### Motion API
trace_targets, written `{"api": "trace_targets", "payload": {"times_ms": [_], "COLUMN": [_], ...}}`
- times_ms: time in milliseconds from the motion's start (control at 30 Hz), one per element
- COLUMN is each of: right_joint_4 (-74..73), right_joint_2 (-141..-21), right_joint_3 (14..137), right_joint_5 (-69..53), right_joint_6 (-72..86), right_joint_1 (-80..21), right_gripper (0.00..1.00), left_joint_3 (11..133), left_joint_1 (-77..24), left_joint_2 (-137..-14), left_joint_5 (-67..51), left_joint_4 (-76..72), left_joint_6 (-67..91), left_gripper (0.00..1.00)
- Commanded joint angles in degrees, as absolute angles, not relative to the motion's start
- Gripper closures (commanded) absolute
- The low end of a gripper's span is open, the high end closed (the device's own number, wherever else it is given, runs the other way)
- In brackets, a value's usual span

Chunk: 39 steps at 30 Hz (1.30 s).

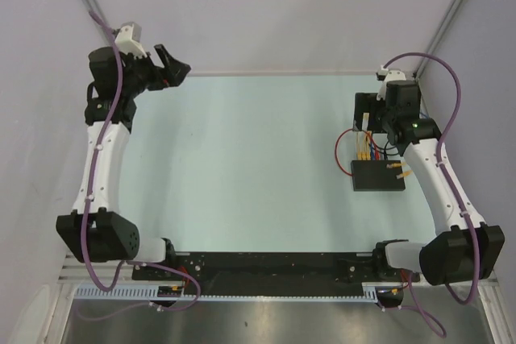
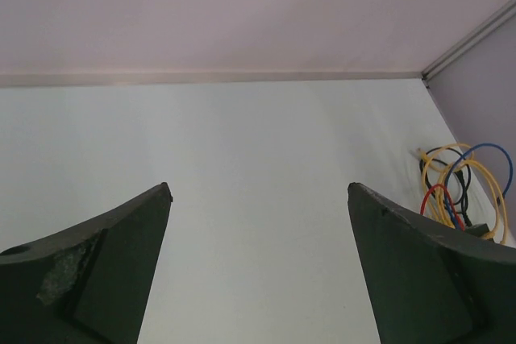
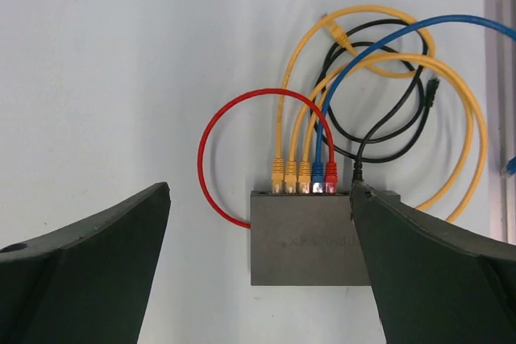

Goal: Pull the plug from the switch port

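Over the pale table (image 1: pixel 242 159), the left arm stands folded at far left with the left gripper (image 1: pixel 173 66) gaping and empty, while the right gripper (image 3: pixel 258 191), spread wide and holding nothing, slants forward past the switch (image 3: pixel 310 239), which lies flat at the right, its long axis left-to-right and its socket edge, with its row of plugs (image 3: pixel 302 176), toward the far wall.

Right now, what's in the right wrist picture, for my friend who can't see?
A black switch on a pale table holds three yellow plugs, a blue plug and a red plug. The right gripper hangs open above it.
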<state>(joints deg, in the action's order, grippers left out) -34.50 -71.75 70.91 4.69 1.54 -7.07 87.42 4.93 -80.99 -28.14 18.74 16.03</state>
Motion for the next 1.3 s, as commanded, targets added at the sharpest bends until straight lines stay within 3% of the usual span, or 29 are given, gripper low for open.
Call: {"api": "trace_targets", "payload": {"times_ms": [0, 200, 467, 567, 1267], "right_joint_4": [-36.6, -45.4, -53.7, -54.1, -41.3], "right_joint_2": [-72.6, -73.1, -72.2, -74.0, -88.7], "right_joint_3": [68.6, 65.2, 63.4, 63.2, 63.9], "right_joint_5": [0.7, -7.7, -17.8, -18.8, -21.6], "right_joint_6": [0.2, -11.4, -19.1, -22.7, -19.3], "right_joint_1": [-5.5, -0.4, 24.9, 28.9, 26.3], "right_gripper": [0.00, 0.00, 0.05, 0.06, 0.04], "left_joint_3": [76.6, 59.4, 54.9, 55.5, 54.1], "left_joint_1": [4.5, -2.9, -12.4, -13.0, -14.2], "left_joint_2": [-78.7, -73.0, -69.8, -70.2, -71.1], "left_joint_5": [-26.0, -24.9, -25.2, -25.8, -29.1], "left_joint_4": [19.3, 18.9, 16.3, 15.8, 16.1], "left_joint_6": [17.3, 16.0, 11.8, 10.7, 7.1], "left_gripper": [0.04, 0.07, 0.07, 0.08, 0.09]}}
